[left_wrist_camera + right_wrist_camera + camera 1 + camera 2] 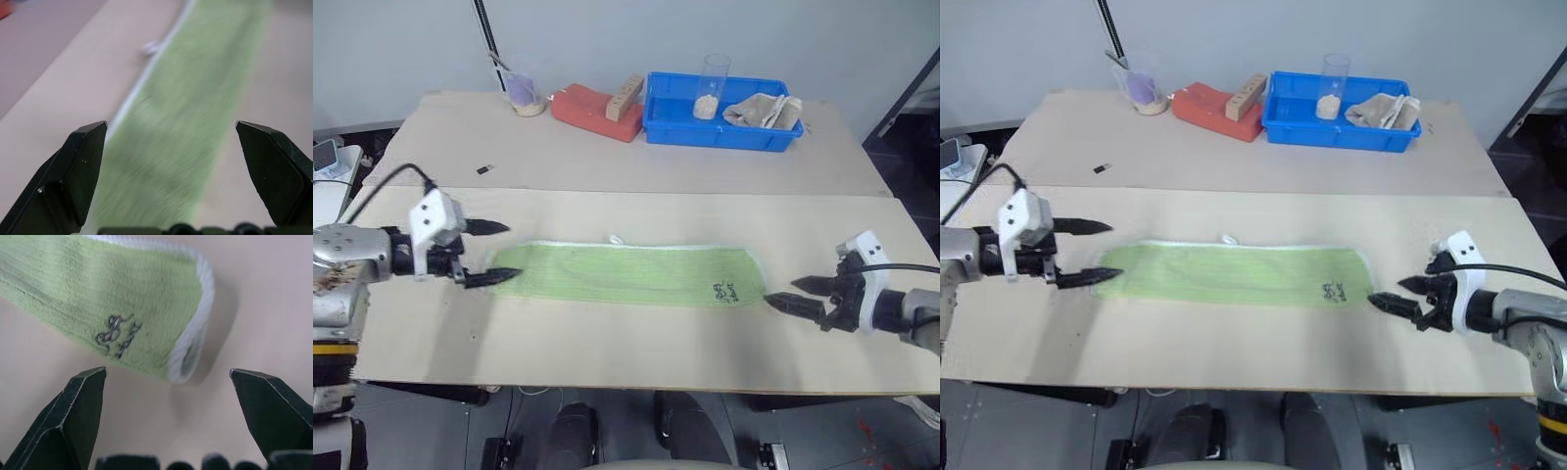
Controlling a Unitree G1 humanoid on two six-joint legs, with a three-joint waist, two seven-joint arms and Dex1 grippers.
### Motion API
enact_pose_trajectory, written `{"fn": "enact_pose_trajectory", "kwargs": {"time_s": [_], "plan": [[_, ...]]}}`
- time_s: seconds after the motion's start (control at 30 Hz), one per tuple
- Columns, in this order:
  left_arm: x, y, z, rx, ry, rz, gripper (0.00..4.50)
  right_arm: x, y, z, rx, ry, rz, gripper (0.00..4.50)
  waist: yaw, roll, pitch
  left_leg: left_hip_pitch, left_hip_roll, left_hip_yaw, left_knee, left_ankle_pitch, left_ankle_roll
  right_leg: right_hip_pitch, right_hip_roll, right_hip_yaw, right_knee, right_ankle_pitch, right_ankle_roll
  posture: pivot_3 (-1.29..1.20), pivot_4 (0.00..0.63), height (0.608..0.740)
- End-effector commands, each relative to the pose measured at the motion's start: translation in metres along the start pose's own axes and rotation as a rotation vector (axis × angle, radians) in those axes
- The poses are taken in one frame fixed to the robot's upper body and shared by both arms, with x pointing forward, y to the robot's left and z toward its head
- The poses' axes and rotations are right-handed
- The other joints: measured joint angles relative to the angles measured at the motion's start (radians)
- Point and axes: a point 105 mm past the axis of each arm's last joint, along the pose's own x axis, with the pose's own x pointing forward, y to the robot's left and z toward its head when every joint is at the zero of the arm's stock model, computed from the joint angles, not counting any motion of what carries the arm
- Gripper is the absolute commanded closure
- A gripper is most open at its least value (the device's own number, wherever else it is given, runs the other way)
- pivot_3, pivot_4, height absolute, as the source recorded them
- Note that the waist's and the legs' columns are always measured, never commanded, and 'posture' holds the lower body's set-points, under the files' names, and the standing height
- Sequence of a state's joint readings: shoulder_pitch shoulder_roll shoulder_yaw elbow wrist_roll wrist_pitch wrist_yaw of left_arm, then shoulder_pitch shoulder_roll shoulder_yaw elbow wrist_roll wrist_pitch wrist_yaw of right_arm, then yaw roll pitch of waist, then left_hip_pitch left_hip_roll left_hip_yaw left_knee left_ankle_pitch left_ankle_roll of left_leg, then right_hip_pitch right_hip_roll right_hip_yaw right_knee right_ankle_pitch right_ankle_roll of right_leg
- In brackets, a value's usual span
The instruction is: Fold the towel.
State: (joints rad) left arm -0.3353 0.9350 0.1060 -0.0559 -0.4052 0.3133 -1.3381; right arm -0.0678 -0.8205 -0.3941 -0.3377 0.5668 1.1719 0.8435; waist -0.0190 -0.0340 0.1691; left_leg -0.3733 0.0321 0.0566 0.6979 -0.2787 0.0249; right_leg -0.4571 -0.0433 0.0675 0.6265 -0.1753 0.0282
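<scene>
Now the towel [626, 274] lies flat as a long, narrow green strip across the near board of the table [607, 166], and everything else is placed from it. At the towel's left end the left gripper [495, 253] hangs with its black fingers spread wide and nothing between them; the lower fingertip seems to sit over the cloth's edge, though contact is hard to judge. A small white loop [618, 239] pokes out from the towel's far edge near the middle. Beyond the towel, on the far board, stand a red block [597, 111] and a blue bin [720, 111]. The dark logo [725, 290] marks the towel's right end. Just off that end the right gripper [800, 295] points at it, fingers wide apart, holding nothing.
</scene>
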Motion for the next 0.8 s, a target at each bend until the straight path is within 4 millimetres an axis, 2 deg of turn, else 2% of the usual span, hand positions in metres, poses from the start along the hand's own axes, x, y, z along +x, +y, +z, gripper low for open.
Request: {"fn": "enact_pose_trajectory", "kwargs": {"time_s": [0.03, 0.17, 0.33, 0.53, 0.8], "plan": [[0.025, -0.022, 0.028, 0.069, -0.085, -0.115, 0.00, 0.000, 0.006, 0.003, 0.096, -0.064, -0.005, 0.03, 0.001, 0.000, 0.000, 0.000, 0.000, 0.000, 0.000, 0.000, 0.000, 0.000, 0.000, 0.000, 0.000, 0.000, 0.000, 0.00, 0.150, 0.714], [0.040, -0.030, 0.038, 0.087, -0.132, -0.150, 0.00, 0.004, 0.008, 0.000, 0.163, -0.097, -0.030, 0.03, -0.004, 0.000, 0.000, 0.000, 0.000, 0.000, 0.000, 0.000, 0.000, 0.000, 0.001, 0.002, 0.000, 0.000, 0.000, 0.00, 0.150, 0.714], [0.047, -0.035, 0.048, 0.083, -0.197, -0.173, 0.00, 0.003, 0.003, -0.005, 0.317, -0.145, -0.074, 0.03, -0.009, 0.000, 0.000, 0.000, 0.000, -0.001, -0.001, 0.000, 0.000, 0.000, 0.002, 0.002, 0.000, 0.000, 0.000, 0.00, 0.150, 0.714], [0.056, -0.046, 0.056, 0.079, -0.270, -0.225, 0.00, 0.011, 0.016, -0.010, 0.518, -0.224, -0.025, 0.03, -0.010, 0.000, 0.000, 0.000, 0.000, -0.002, -0.001, 0.000, 0.000, 0.000, 0.002, 0.002, 0.000, 0.000, 0.000, 0.00, 0.150, 0.714], [0.062, -0.052, 0.053, 0.091, -0.273, -0.271, 0.00, 0.026, 0.010, 0.003, 0.606, -0.312, -0.062, 0.03, -0.028, 0.000, 0.000, 0.000, 0.000, -0.003, -0.001, 0.000, 0.000, 0.000, 0.003, 0.002, -0.001, 0.000, 0.000, 0.00, 0.150, 0.714]]}}
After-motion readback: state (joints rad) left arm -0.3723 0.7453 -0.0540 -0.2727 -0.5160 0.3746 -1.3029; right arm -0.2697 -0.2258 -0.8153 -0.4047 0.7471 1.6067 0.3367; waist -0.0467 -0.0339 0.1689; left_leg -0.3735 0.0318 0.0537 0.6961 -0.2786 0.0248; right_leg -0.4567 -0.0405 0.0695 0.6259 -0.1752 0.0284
